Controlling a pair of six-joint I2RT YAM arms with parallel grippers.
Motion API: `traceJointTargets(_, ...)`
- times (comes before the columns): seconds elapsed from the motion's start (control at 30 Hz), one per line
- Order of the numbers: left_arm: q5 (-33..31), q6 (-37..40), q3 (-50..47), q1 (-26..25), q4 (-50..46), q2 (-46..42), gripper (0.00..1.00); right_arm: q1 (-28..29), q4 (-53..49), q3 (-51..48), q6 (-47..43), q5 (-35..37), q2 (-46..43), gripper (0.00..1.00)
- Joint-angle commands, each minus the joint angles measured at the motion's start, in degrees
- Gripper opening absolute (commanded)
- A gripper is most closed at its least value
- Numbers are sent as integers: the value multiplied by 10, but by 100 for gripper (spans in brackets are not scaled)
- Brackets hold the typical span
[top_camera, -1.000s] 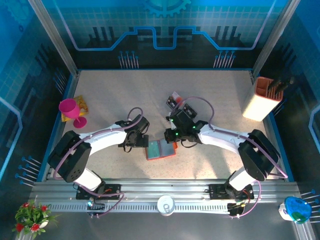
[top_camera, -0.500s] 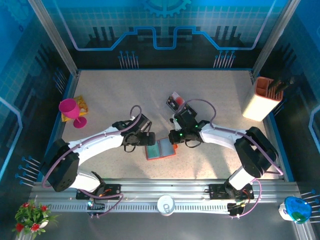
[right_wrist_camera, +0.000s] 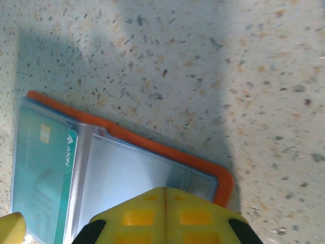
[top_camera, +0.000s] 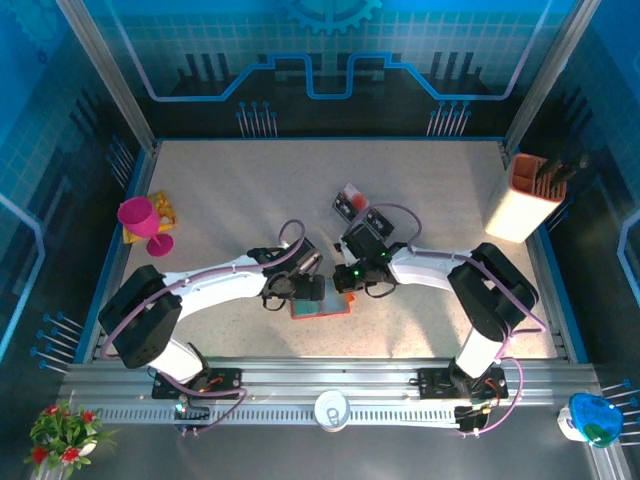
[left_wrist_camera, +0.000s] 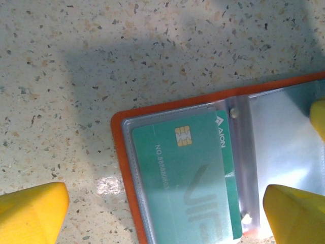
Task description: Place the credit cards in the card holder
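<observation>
Looking down on the holder point(top_camera: 322, 300), spread open and flat on the counter point(top_camera: 230, 190), near the front middle, between the two claws. Showing an orange rim and clear plastic pockets in both wrist views. Keeping one teal card point(left_wrist_camera: 188, 178) inside the pocket on the left arm's side, chip and print facing up. Straddling that half with the left claw point(left_wrist_camera: 162, 216), spread as wide as can be and gripping nothing: one yellow fingertip point(left_wrist_camera: 30, 211) over bare counter beyond the orange edge, the other over clear plastic just past the fold. Meeting the near edge of the right pocket point(right_wrist_camera: 137, 173) with the right claw point(right_wrist_camera: 165, 213), pinched fully closed with nothing between the fingers; hard to tell whether touching the plastic. Noting more cards point(top_camera: 350, 203) in a small heap farther back, just beyond the right claw and apart from the holder. Standing near the left edge, a pink goblet point(top_camera: 140, 222).
</observation>
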Motion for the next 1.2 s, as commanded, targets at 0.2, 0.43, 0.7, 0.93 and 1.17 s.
traceJointTargets(0.2,10,3,4,-6,24,12,99,25,37,-14,39,-25,27,0)
traceJointTargets(0.43,3,9,-3,-10,31,31,99,25,39,-14,45,-23,25,0)
traceJointTargets(0.7,-44,5,-16,-12,-2,50,99,23,25,-11,47,-12,3,0)
traceJointTargets(0.93,-35,5,-37,-12,23,42,95,22,24,-23,60,1,-18,25)
traceJointTargets(1.17,-33,5,-46,-12,33,34,94,22,42,-24,71,-19,-2,30)
